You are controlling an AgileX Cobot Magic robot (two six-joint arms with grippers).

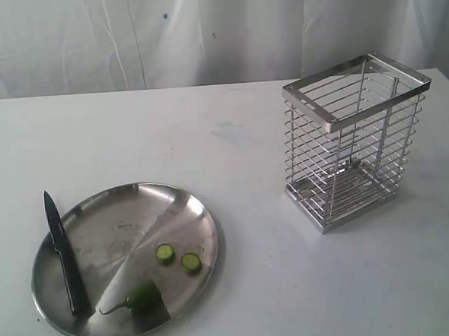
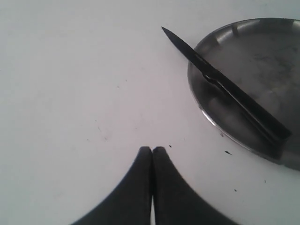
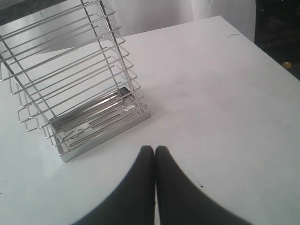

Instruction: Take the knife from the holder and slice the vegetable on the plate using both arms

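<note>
Left gripper [image 2: 152, 150]: fingertips pressed together, nothing held, over the table [image 1: 245, 136] near the plate [image 1: 113, 220]. Knife [image 1: 65, 255]: we find it across the plate's left rim, tip overhanging. Vegetable [image 1: 141, 297]: at the plate's near edge, two slices [image 1: 165, 253] beside it. Holder [image 1: 353, 149]: upright, well apart. Right gripper [image 3: 154, 150]: we note it closed, near the holder's base.

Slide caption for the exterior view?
Slim black knife lying on round steel plate beside partly sliced green chili; chrome wire holder empty.
</note>
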